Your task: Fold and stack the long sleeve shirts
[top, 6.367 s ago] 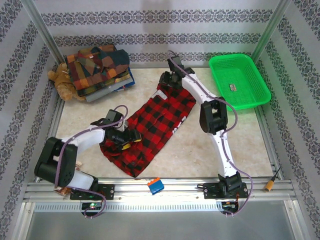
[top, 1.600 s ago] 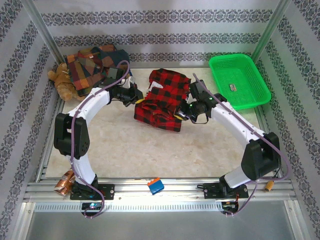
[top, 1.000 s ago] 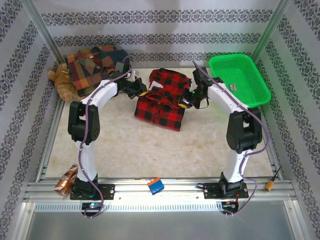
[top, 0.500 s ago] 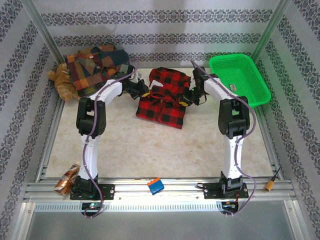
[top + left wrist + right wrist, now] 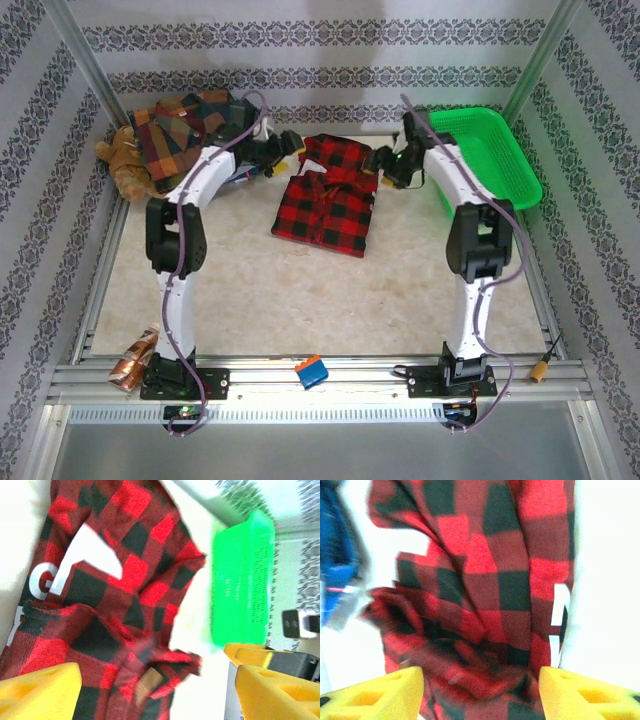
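a pale marbled table (image 5: 250,290) inside patterned walls (image 5: 300,50). the left gripper (image 5: 288,152) and right gripper (image 5: 383,165) sit at the far corners of the red check shirt (image 5: 330,200), fingers spread wide, gripping nothing. the shirt lies folded flat at the table's back. one red shirt, one pile of patchwork shirts (image 5: 190,125), one teddy bear (image 5: 122,160), one green basket (image 5: 495,160)
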Controlling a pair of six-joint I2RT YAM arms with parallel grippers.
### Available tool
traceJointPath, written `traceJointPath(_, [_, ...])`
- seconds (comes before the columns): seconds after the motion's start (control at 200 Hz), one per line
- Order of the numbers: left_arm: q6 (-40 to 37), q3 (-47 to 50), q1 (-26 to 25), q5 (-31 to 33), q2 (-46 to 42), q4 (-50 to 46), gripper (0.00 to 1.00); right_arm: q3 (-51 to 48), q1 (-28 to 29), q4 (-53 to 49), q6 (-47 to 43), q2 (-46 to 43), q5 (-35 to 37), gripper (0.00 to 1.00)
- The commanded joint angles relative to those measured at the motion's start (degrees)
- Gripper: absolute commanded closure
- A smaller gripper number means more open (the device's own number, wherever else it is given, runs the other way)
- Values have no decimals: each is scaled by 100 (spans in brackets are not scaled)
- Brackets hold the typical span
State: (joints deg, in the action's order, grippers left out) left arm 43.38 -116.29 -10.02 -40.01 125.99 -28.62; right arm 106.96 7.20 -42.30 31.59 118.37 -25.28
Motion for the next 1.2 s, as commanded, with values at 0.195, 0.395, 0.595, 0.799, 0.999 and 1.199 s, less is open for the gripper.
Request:
traceJointPath(0.195, [-495,1148,-177,600,-1295,-479,25,-1274,589,409,-192,-1439,444,39])
traceJointPath(0.395, [-211,1987,-696,734,-1293,27,46,-717,1160,520,-111,-326,67,73])
traceJointPath(0.595, [158,3084,-893,877,-1709,632,48,335,1371,320,128,965,87,83])
traceJointPath(0.799, [192,3745,-1057,876,-2036,816,48,1067,1329,504,376,1655,235,78])
traceJointPath(0.999, [127,4063,-1342,934,-2059,777,48,2051,1204,543,513,2274,341,62])
traceJointPath(1.199, [260,4280,-1364,935,-2269,823,46,2283,1013,619,825,2659,295,58])
